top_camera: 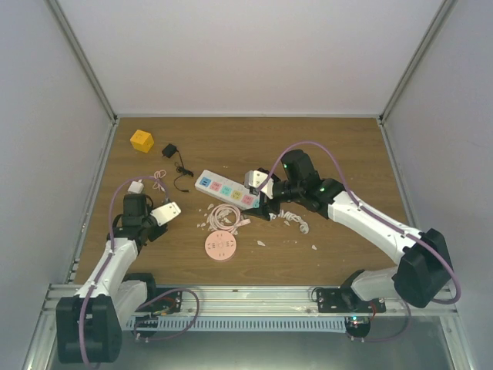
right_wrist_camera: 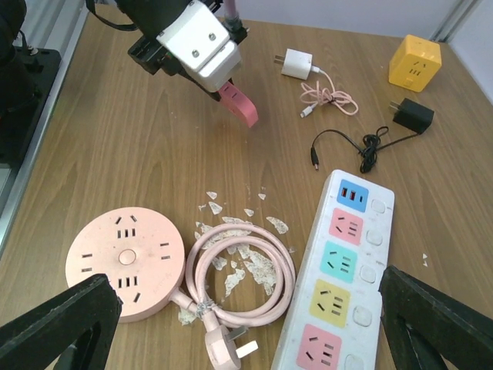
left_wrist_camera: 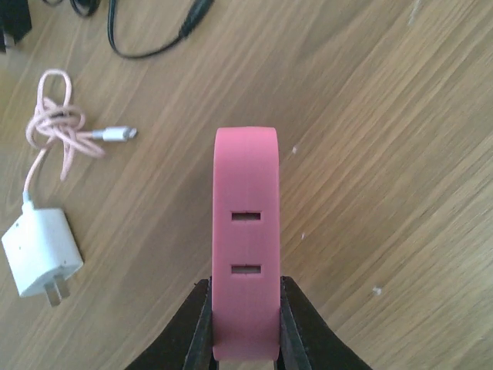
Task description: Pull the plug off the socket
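Plug: pink plastic plug (right_wrist_camera: 227, 351) lies loose, just beside white plastic power strip (right_wrist_camera: 377, 254).
Right gripper (right_wrist_camera: 248, 285): fingers spread wide above the strip's end.
Left gripper (left_wrist_camera: 245, 289): clamped on pink slotted flat piece (left_wrist_camera: 245, 185), well apart from the strip.

No lettering, brand, number or sign can be read in any view.

The white power strip (right_wrist_camera: 379, 231) near the middle of the counter shows coloured panels with socket slots and plain buttons only. The round pink socket (right_wrist_camera: 127, 262) near the front has slots and a centre button; in the top view these blur into dark marks that spell nothing. The yellow cube (right_wrist_camera: 414, 62), black adapter (right_wrist_camera: 414, 116) and white charger (right_wrist_camera: 295, 63) at the far side show no readable print. The pink strip (left_wrist_camera: 245, 185) clamped in the left hand (left_wrist_camera: 245, 308) bears two slots, no print.
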